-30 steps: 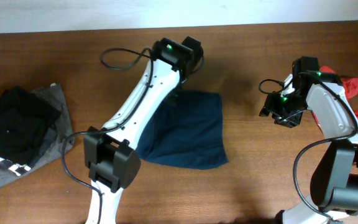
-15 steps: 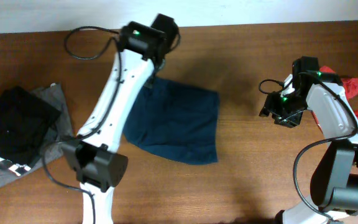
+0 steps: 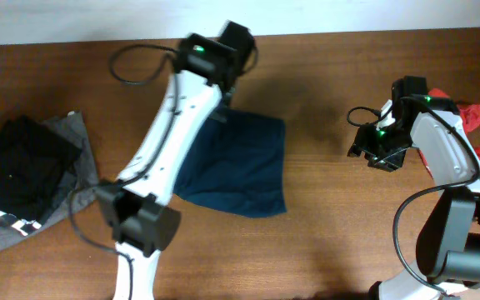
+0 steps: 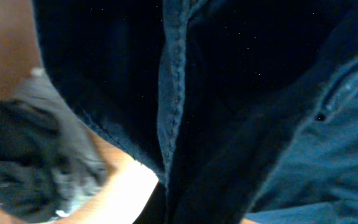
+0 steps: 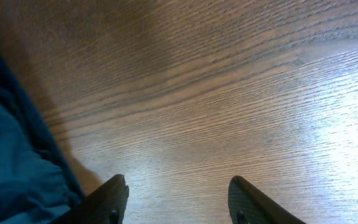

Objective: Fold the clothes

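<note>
Blue shorts (image 3: pixel 242 167) look folded, left pincer (image 3: pixel 225 90) pinching their top corner tight. Right pincer (image 5: pixel 178 182) hangs with fingers apart, holding nothing. Red clothes (image 3: pixel 473 112) wait unfolded.

Hidden / cut-off bits
L gripper (image 3: pixel 227 83) fingers hidden under own wrist overhead; its cam filled w/ shorts (image 4: pixel 241 93), close & blurry. R gripper (image 5: pixel 176 199): only fingertips in, cut at bottom edge. At frame edges: red cloth (image 3: pixel 473 112) partly behind R arm (image 3: pixel 448 158), black-grey pile (image 3: pixel 23 183) cut off.
</note>
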You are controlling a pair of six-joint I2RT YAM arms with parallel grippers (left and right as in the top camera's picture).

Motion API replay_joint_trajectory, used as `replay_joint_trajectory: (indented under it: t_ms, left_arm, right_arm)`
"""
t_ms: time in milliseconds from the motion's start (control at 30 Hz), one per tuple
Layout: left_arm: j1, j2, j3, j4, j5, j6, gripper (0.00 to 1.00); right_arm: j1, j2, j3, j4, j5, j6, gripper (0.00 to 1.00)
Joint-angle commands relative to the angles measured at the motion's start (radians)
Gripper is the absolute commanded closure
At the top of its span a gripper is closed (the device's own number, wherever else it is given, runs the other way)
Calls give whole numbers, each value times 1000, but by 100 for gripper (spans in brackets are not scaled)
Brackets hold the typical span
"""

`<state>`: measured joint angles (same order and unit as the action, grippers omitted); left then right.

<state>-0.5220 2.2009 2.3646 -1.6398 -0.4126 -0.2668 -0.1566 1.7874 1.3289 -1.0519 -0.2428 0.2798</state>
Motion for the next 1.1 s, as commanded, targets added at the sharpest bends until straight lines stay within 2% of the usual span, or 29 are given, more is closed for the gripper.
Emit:
replay_joint_trajectory:
  t_ms: [0, 200, 433, 533, 600, 667, 700, 933, 1067]
  left_arm:
    - [-42, 86, 7, -3, 74, -117, 100]
    - [-136, 189, 7, 17, 128, -145, 100]
    - [-233, 214, 7, 67, 208, -144, 98]
    - [-261, 214, 7, 76, 208, -144, 84]
    - [-276, 214, 7, 82, 208, -144, 78]
    - [-290, 214, 7, 84, 208, -145, 66]
    - [-296, 214, 7, 83, 208, -144, 64]
    - [-318, 213, 8, 65, 249, -131, 65]
    - [-317, 213, 14, 26, 254, -121, 77]
  right_arm:
    - [-1, 0, -3, -5, 15, -9, 43]
    - [-1, 0, -3, -5, 15, -10, 43]
    - [-1, 0, -3, -8, 15, -10, 43]
    - [-1, 0, -3, -8, 15, -10, 43]
    - [-1, 0, -3, -8, 15, -10, 43]
    - [-1, 0, -3, -8, 15, -10, 43]
    - [-1, 0, -3, -8, 15, -10, 43]
    - [-1, 0, -3, -8, 15, -10, 42]
    - [-1, 0, -3, -7, 15, -10, 42]
